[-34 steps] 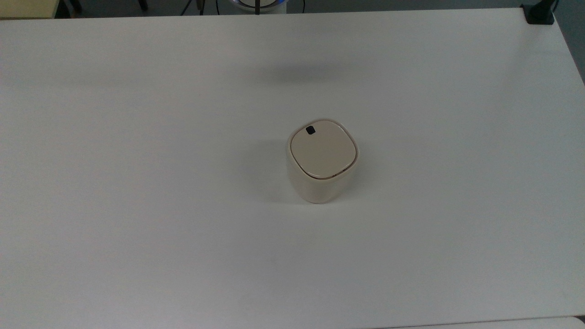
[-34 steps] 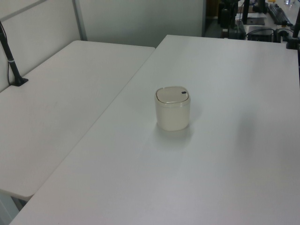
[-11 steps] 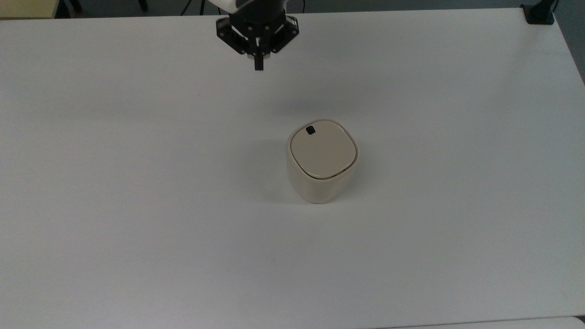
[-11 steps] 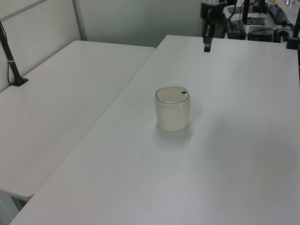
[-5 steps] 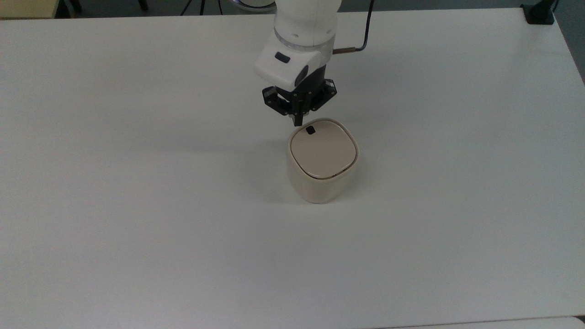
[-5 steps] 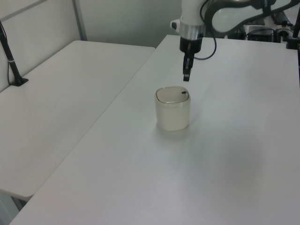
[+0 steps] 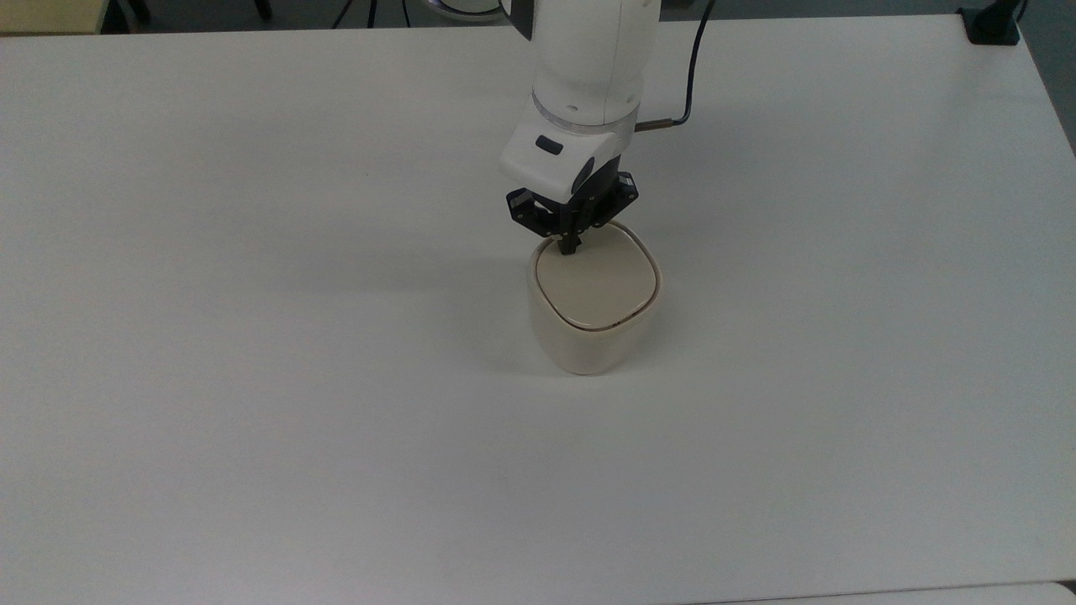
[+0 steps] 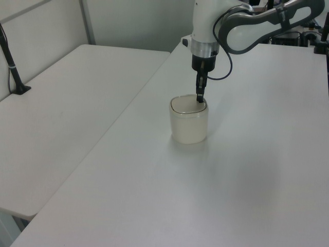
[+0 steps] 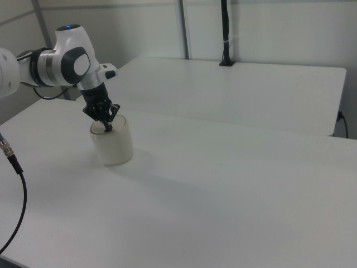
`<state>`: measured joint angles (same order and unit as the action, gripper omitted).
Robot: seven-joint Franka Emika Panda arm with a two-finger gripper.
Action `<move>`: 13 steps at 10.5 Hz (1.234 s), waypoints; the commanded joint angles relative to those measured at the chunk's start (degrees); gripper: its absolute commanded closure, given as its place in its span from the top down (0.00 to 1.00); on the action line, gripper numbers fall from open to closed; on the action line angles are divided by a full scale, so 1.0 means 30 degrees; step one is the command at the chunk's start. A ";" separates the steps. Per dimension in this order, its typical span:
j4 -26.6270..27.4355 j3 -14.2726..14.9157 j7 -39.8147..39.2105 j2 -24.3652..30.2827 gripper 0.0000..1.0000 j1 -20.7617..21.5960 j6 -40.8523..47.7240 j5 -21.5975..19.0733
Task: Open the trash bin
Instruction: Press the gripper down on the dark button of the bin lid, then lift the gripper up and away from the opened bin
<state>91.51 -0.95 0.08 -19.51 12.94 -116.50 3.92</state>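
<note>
The cream trash bin (image 7: 593,323) (image 8: 188,126) (image 9: 114,146) stands upright mid-table with its flat lid down. My gripper (image 7: 570,247) (image 8: 200,100) (image 9: 107,127) points straight down, shut, with its tip touching the lid's far-left corner in the top view, where it covers the black latch button. The white arm reaches in from the top view's upper edge.
The white table (image 7: 252,378) has free room on every side of the bin. A black cable (image 7: 691,67) trails from the wrist. A second white table (image 8: 67,118) adjoins on the left view's left. A black clamp (image 7: 990,25) sits at the top view's far right corner.
The gripper has come down and toward the bin, from hovering just off the lid's corner to resting on the latch button. The lid is still down and the bin has not shifted.
</note>
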 commanded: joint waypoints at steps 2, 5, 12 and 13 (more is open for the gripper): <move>0.0026 0.0141 -0.0204 0.0348 0.00 0.0052 -0.0280 -0.0427; -0.0063 0.0374 0.0875 0.2015 0.03 -0.0095 0.2614 -0.0370; -0.0004 0.0404 0.0793 0.6589 0.10 -0.3430 0.7105 -0.0193; -0.0004 0.0433 0.0792 0.6795 0.10 -0.3609 0.7541 -0.0193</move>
<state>89.89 0.38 2.34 -1.66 3.69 -95.85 3.90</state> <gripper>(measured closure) 0.925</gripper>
